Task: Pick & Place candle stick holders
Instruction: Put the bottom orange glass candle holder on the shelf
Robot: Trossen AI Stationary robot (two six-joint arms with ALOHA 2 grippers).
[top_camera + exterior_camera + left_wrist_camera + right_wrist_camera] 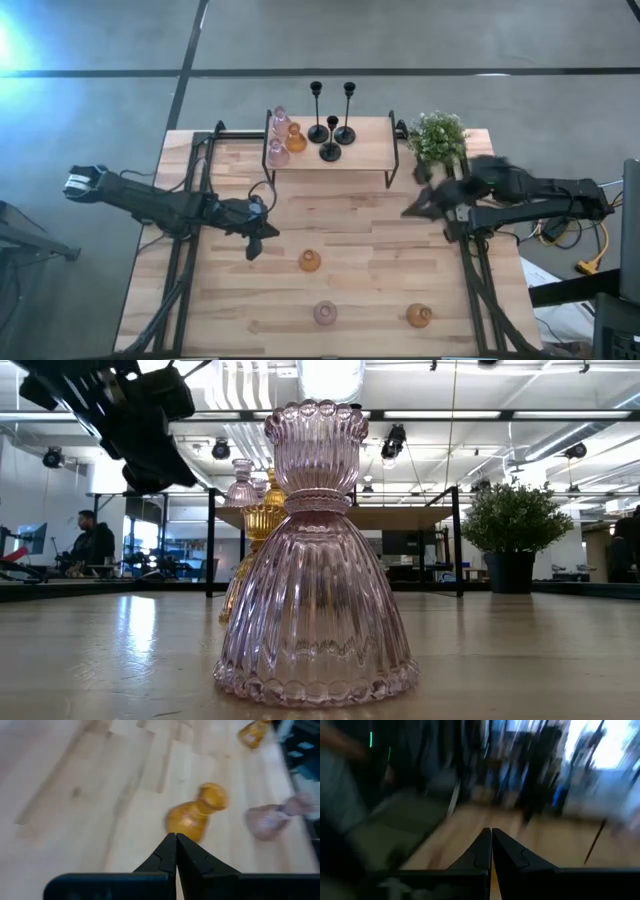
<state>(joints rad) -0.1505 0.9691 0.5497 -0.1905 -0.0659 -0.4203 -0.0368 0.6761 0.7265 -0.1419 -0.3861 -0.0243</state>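
Three black holders (pixel 331 128) stand on a raised wooden shelf (pixel 370 150) at the table's far side, with pink and amber glass holders (pixel 283 137) at the shelf's left end. On the table stand an amber holder (pixel 310 261) in the middle, and a pink one (pixel 325 313) and an amber one (pixel 419 316) near the front edge. My left gripper (pixel 255 245) is shut and empty, just left of the middle amber holder (pixel 195 812) and above the table. My right gripper (pixel 410 212) is shut and empty, over the table's right part.
A small green plant (pixel 437 137) in a dark pot stands at the far right beside the shelf. The shelf's black legs (pixel 392 170) come down onto the table. A person (pixel 92 545) sits in the room beyond the table.
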